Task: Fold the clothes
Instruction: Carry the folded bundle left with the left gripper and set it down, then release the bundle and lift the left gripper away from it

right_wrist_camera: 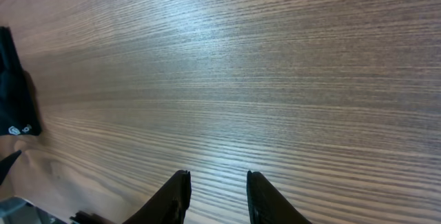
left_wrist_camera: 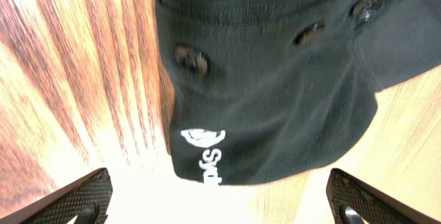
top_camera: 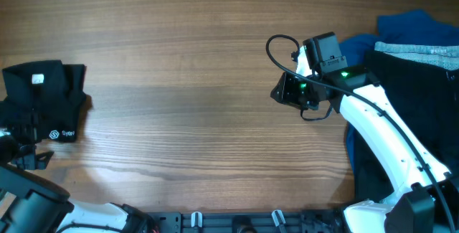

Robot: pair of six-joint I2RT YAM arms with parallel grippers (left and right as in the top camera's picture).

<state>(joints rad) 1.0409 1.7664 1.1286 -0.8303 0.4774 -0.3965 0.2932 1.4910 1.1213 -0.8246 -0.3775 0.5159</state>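
Left gripper (left_wrist_camera: pixel 219 182) stood spread wide, empty, beside folded black shirt (left_wrist_camera: pixel 275 79) at table (top_camera: pixel 179 61) left end; right gripper (right_wrist_camera: pixel 217 177) slightly parted, empty. Risk: finger snagging cloth would undo fold.

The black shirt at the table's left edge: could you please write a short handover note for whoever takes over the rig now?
Left tool: open, empty, just short of the black collared shirt.
Right tool: open, empty, over the bare middle of the table.
Shirt: a compact folded bundle at the table's left edge, white logo facing up.
Done: folding looks finished.
Left: probably only pulling both arms back.
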